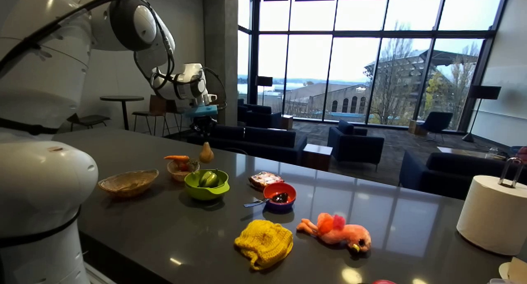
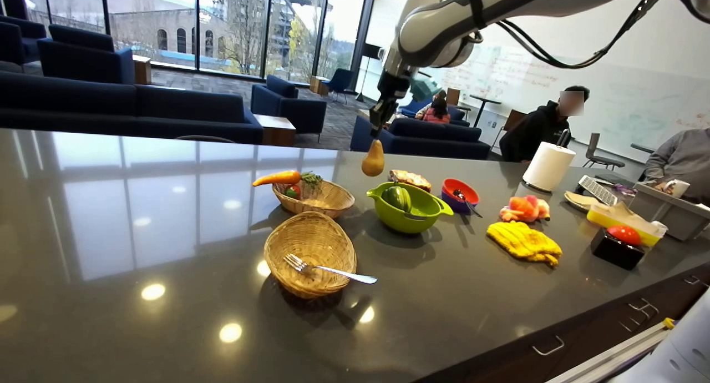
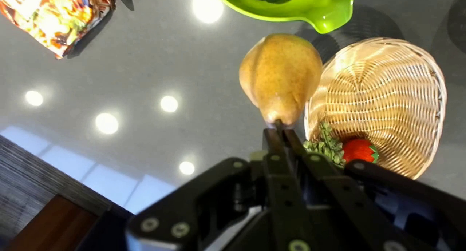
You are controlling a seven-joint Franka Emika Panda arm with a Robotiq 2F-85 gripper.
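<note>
My gripper is shut on the dark stem of a yellow-brown pear. In both exterior views the pear hangs upright in the air, stem up, over the grey counter. A green bowl holding dark green striped vegetables stands near it, lower down. Beside that bowl is a wicker basket with a red vegetable and green leaves in it. An orange carrot lies across this basket's edge. Another wicker basket carries a fork whose handle sticks out over the rim.
A shiny snack bag lies behind a red and purple bowl with a spoon. Further along are a yellow knitted cloth, a pink plush bird, a paper towel roll and a black box with a red button.
</note>
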